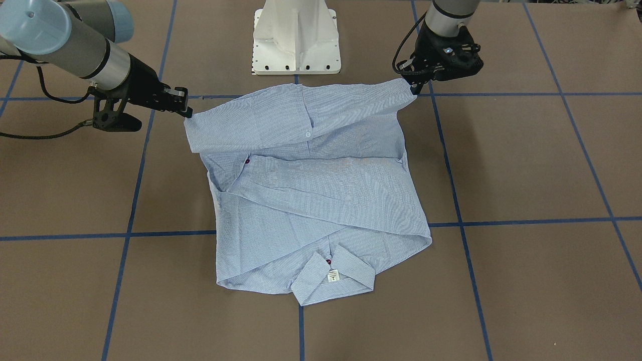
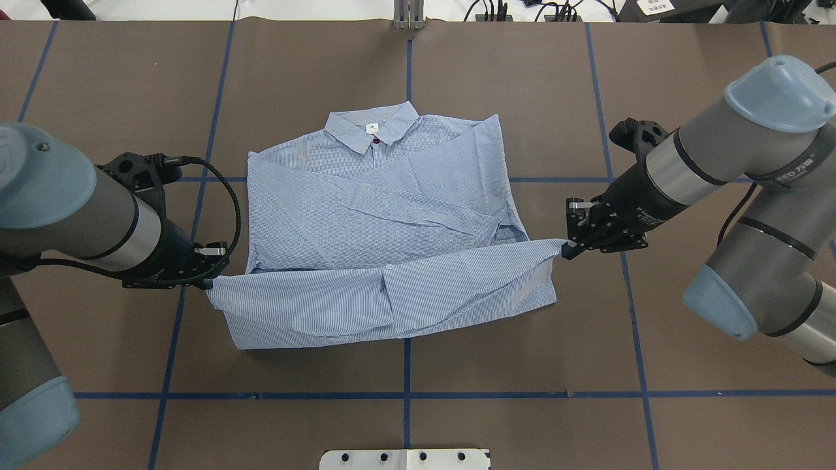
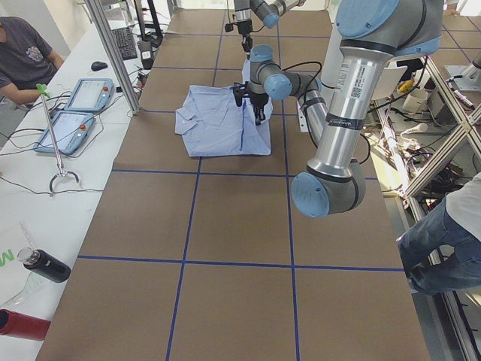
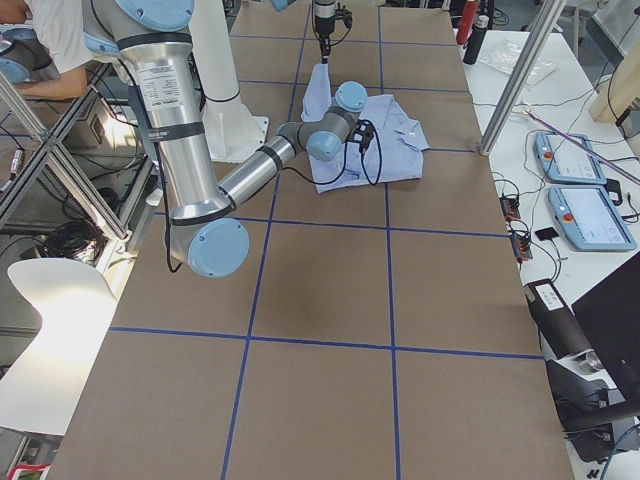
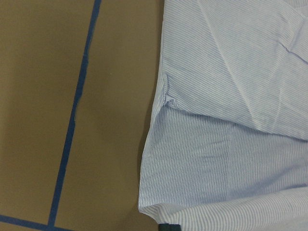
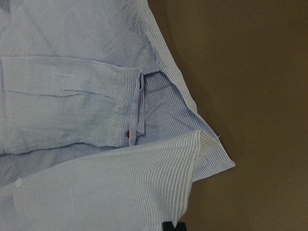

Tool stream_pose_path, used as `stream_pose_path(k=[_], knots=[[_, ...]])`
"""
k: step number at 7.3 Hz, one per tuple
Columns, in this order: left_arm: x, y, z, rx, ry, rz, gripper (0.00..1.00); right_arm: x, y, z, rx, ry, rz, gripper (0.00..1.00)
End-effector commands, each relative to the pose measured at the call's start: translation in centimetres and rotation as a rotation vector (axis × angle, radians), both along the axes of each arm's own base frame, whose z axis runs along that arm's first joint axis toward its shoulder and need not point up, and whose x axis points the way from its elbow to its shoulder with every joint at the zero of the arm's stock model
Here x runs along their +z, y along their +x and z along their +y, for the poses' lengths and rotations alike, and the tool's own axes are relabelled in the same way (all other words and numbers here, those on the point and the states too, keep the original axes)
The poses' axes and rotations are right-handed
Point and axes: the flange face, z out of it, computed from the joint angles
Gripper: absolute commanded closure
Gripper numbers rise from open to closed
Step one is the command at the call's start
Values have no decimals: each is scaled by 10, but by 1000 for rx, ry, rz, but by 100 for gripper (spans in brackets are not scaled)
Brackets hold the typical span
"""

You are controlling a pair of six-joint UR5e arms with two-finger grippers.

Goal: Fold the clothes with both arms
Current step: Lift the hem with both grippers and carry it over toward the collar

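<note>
— Where's the shirt (image 2: 366,215)?
— Mid-table (image 2: 522,98), with the sleeves folded across it and the collar (image 2: 372,127) toward the edge far from the robot.
— And the claws?
— The left gripper (image 2: 210,281) pinches one hem corner and the right gripper (image 2: 568,250) pinches the other. Both are clamped on cloth, and the hem is stretched between them on the robot's side.

We look on the brown paper-covered counter (image 2: 522,98) from behind the robot and, facing it, from across; two end cameras view it lengthwise from afar. Both wrist cameras hang close over the light blue striped shirt (image 5: 231,96), shared by every view.
</note>
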Motion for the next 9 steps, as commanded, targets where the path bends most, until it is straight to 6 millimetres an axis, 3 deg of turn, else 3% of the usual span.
stream_pose_path(k=[1,2,4,5,6,7,9], knots=[[5,6,-21,-26,-11,-14,100,-7,3,-31,46,0,3,100],[2,7,-41,-53,-1,0,100,-18,6,-51,73,6,-4,100],[14,3,-86,-111,6,27,100,-24,8,-94,121,0,7,100],[23,-4,-116,-120,17,26,100,-36,3,-113,150,14,14,100],[30,-25,-137,-124,45,15,100,-49,-6,-132,174,26,23,100],[41,-30,-152,-130,47,-1,100,-54,-9,-147,188,24,30,100],[48,-5,-183,-131,57,10,100,-55,-23,-180,213,10,65,100]])
